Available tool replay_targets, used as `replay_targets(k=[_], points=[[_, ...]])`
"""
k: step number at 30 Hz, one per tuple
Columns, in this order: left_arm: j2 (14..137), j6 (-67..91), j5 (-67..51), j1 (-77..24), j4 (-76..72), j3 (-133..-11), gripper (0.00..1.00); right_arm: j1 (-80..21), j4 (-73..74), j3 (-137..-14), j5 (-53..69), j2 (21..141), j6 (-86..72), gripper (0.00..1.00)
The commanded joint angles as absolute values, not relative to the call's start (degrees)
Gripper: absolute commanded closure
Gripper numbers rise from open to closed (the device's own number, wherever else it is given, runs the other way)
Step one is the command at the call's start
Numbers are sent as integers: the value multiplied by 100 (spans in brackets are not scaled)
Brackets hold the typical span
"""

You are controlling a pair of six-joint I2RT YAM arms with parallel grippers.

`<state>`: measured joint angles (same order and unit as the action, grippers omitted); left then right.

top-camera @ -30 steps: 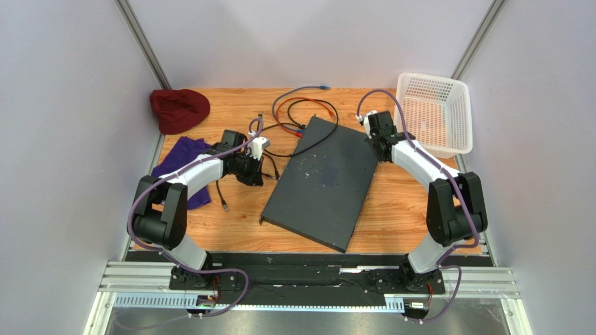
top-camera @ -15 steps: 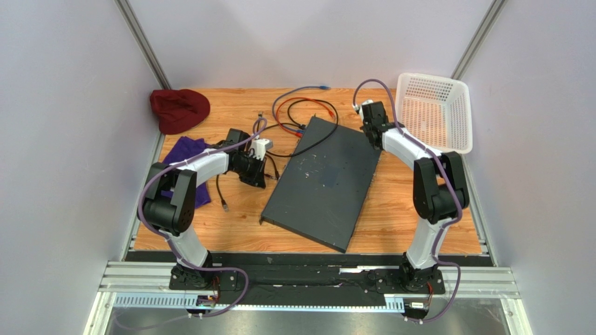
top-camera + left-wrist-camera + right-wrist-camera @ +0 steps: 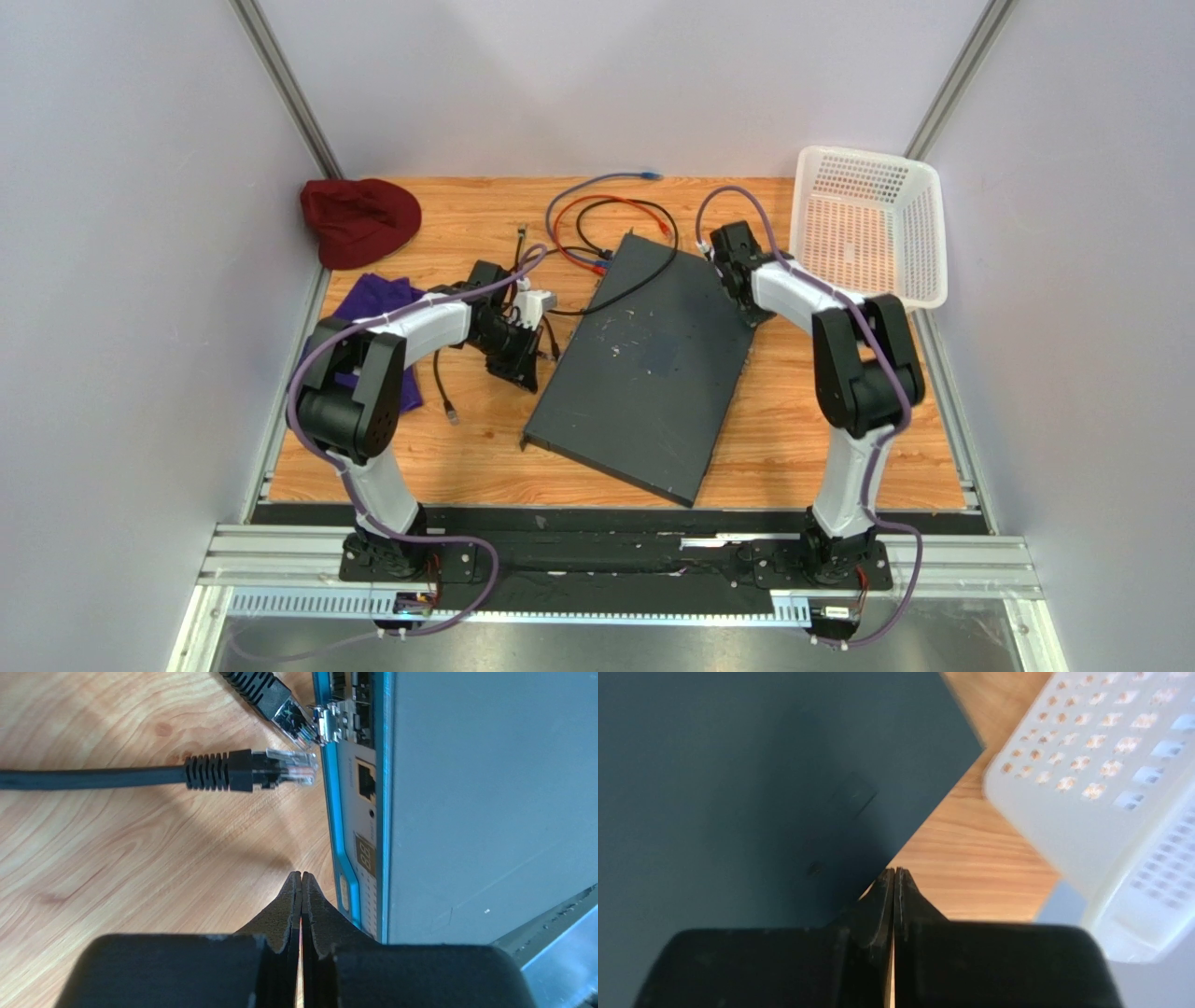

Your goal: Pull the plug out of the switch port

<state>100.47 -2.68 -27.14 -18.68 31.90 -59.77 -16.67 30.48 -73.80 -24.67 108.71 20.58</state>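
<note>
The switch [image 3: 645,364] is a big flat dark grey box lying aslant mid-table; its blue-trimmed port face [image 3: 354,812] shows in the left wrist view. A black cable's clear plug [image 3: 284,770] lies on the wood just outside an empty port [image 3: 366,780]. A second plug [image 3: 289,715] touches a metal port higher up; I cannot tell if it is seated. My left gripper [image 3: 301,875] [image 3: 516,361] is shut and empty beside the port face. My right gripper [image 3: 894,871] [image 3: 748,297] is shut and empty at the switch's far right edge [image 3: 738,777].
A white mesh basket [image 3: 870,224] [image 3: 1102,777] stands at the far right, close to my right gripper. Loose black, red and blue cables [image 3: 603,224] lie behind the switch. A dark red cloth [image 3: 358,217] and a purple cloth [image 3: 365,315] lie at the left.
My left gripper has come down a little beside the switch's port face. My right gripper has come down at the switch's far corner. Both stayed shut.
</note>
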Motion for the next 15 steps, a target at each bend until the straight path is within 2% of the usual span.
replay_targets(k=[1, 7, 15], points=[[10126, -308, -3040, -1898, 3630, -6179, 100, -1845, 3507, -8436, -2119, 11750, 1942, 100], [9817, -536, -3840, -1942, 3647, -6090, 100, -1969, 3383, -8561, -1688, 11874, 2136, 100], [9835, -492, -3797, -1942, 3656, -6161, 100, -1942, 3172, -8314, -441, 11680, 2294, 100]])
